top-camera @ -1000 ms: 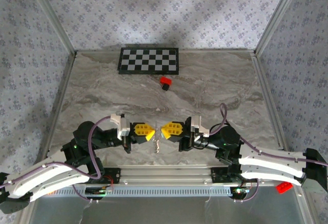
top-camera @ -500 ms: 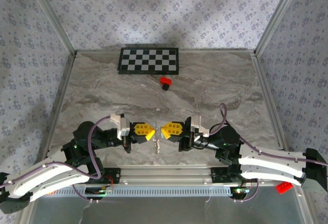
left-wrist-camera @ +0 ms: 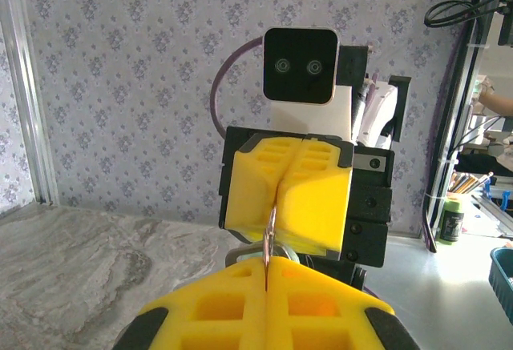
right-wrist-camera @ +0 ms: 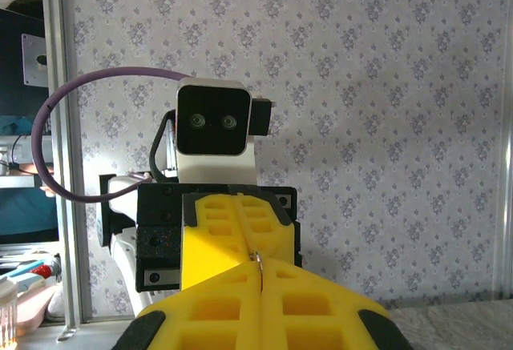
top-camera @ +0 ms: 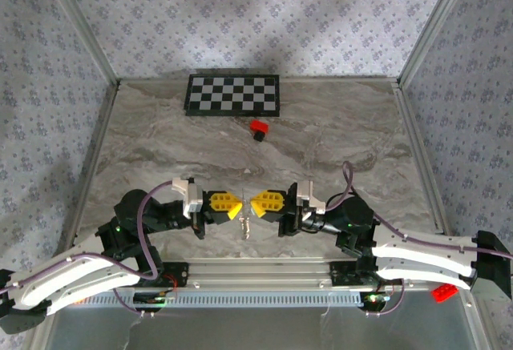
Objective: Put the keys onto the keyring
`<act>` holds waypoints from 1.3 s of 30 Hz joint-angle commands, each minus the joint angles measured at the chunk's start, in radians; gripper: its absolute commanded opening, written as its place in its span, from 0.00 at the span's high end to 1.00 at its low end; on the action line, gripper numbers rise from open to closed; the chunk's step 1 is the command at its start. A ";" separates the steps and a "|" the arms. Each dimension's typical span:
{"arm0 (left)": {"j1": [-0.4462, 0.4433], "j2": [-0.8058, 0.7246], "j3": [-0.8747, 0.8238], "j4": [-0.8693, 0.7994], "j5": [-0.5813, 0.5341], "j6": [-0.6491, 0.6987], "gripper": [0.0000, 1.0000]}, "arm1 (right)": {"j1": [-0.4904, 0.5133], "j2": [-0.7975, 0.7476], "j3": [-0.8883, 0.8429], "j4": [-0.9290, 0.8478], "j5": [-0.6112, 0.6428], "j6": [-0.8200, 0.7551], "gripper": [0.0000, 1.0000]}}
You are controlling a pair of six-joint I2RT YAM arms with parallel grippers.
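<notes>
Only my right gripper (top-camera: 255, 203) has crept a bit closer to my left gripper (top-camera: 238, 207), both squeezed tight on the thin keyring (left-wrist-camera: 271, 226), the key (top-camera: 245, 227) just beside my left gripper; if I twist, the ring may slip out.

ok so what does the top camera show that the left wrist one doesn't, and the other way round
Top external: the checkerboard, the red block near it, and the wide marble table. Left wrist: a close look at the thin keyring running from the left gripper into the right gripper, plus a green bottle off to the side. Both: the two grippers shut, tip to tip.
</notes>
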 commanded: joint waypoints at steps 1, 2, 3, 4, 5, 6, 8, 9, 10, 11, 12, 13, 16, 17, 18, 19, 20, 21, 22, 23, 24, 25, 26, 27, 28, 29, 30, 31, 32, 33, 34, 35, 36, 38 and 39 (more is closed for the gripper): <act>-0.010 0.001 0.011 0.060 0.016 -0.010 1.00 | 0.001 0.006 0.005 0.020 0.008 -0.013 1.00; -0.010 0.000 0.011 0.060 0.015 -0.010 1.00 | 0.001 0.006 0.005 0.021 0.007 -0.014 1.00; -0.010 0.000 0.011 0.059 0.015 -0.010 1.00 | 0.001 0.006 0.004 0.022 0.005 -0.012 1.00; -0.009 0.000 0.011 0.058 0.015 -0.010 1.00 | 0.001 0.006 0.005 0.022 0.004 -0.012 1.00; -0.010 0.000 0.010 0.058 0.015 -0.010 1.00 | 0.001 0.006 0.005 0.022 0.004 -0.012 1.00; -0.009 0.000 0.011 0.057 0.013 -0.009 1.00 | 0.000 0.005 0.005 0.022 0.004 -0.012 1.00; -0.010 0.002 0.013 0.048 0.010 -0.005 1.00 | 0.000 0.004 0.006 0.021 0.002 -0.012 1.00; -0.010 0.003 0.016 0.040 0.009 -0.001 1.00 | 0.001 0.004 0.007 0.020 0.000 -0.013 1.00; -0.010 0.003 0.019 0.029 0.006 0.002 1.00 | 0.000 0.003 0.009 0.018 0.000 -0.013 1.00; -0.009 0.002 0.021 0.023 0.006 0.005 1.00 | 0.000 0.004 0.009 0.016 -0.001 -0.015 1.00; -0.010 0.002 0.023 0.019 0.005 0.006 1.00 | 0.000 0.004 0.009 0.014 -0.002 -0.015 1.00; -0.010 0.000 0.025 0.012 0.004 0.009 1.00 | 0.000 0.005 0.011 0.012 -0.003 -0.016 1.00; -0.010 0.001 0.033 -0.008 -0.001 0.017 1.00 | 0.000 0.009 0.011 0.010 -0.005 -0.017 1.00; -0.010 0.002 0.035 -0.014 -0.001 0.019 1.00 | -0.002 0.009 0.009 0.010 -0.007 -0.016 1.00; -0.010 0.004 0.036 -0.017 -0.004 0.021 1.00 | -0.002 0.010 0.011 0.010 -0.008 -0.017 1.00; -0.010 0.003 0.039 -0.023 -0.004 0.023 1.00 | -0.003 0.013 0.013 0.009 -0.009 -0.017 1.00; -0.010 0.004 0.040 -0.026 -0.005 0.025 1.00 | -0.005 0.012 0.015 0.007 -0.013 -0.017 1.00; -0.010 0.005 0.041 -0.029 -0.005 0.027 1.00 | -0.005 0.013 0.018 0.004 -0.015 -0.015 1.00; -0.010 0.005 0.042 -0.030 -0.006 0.029 1.00 | -0.006 0.016 0.021 0.001 -0.019 -0.016 1.00; -0.010 0.005 0.042 -0.030 -0.007 0.029 1.00 | -0.008 0.017 0.023 -0.002 -0.021 -0.017 1.00; -0.011 0.005 0.043 -0.032 -0.006 0.029 1.00 | -0.008 0.018 0.023 -0.004 -0.022 -0.016 1.00; -0.010 0.004 0.044 -0.034 -0.005 0.030 1.00 | -0.009 0.019 0.024 -0.005 -0.022 -0.015 1.00; -0.010 0.004 0.045 -0.033 -0.005 0.030 1.00 | -0.009 0.021 0.023 -0.005 -0.023 -0.014 1.00; -0.010 0.004 0.047 -0.036 -0.005 0.030 1.00 | -0.010 0.022 0.023 -0.005 -0.024 -0.012 1.00; -0.009 0.002 0.047 -0.036 -0.005 0.031 1.00 | -0.011 0.021 0.023 -0.005 -0.024 -0.011 1.00; -0.010 0.001 0.047 -0.036 -0.005 0.030 1.00 | -0.011 0.023 0.023 -0.006 -0.025 -0.009 1.00; -0.009 -0.001 0.048 -0.039 -0.005 0.029 1.00 | -0.011 0.023 0.023 -0.009 -0.028 -0.008 1.00; -0.010 -0.005 0.049 -0.041 -0.005 0.029 1.00 | -0.011 0.023 0.023 -0.013 -0.030 -0.006 1.00; -0.010 -0.007 0.048 -0.044 -0.005 0.030 1.00 | -0.011 0.023 0.023 -0.015 -0.033 -0.006 1.00; -0.010 -0.010 0.047 -0.046 -0.006 0.032 1.00 | -0.011 0.021 0.023 -0.017 -0.033 -0.006 1.00; -0.010 -0.012 0.048 -0.048 -0.007 0.031 1.00 | -0.011 0.021 0.024 -0.019 -0.035 -0.006 1.00; -0.010 -0.014 0.050 -0.051 -0.008 0.031 1.00 | -0.010 0.020 0.024 -0.019 -0.039 -0.006 1.00; -0.010 -0.015 0.050 -0.050 -0.008 0.030 1.00 | -0.011 0.020 0.024 -0.019 -0.042 -0.006 1.00; -0.010 -0.017 0.050 -0.051 -0.007 0.028 1.00 | -0.011 0.020 0.029 -0.028 -0.054 -0.008 1.00; -0.010 -0.017 0.050 -0.051 -0.007 0.027 1.00 | -0.011 0.020 0.029 -0.031 -0.058 -0.009 1.00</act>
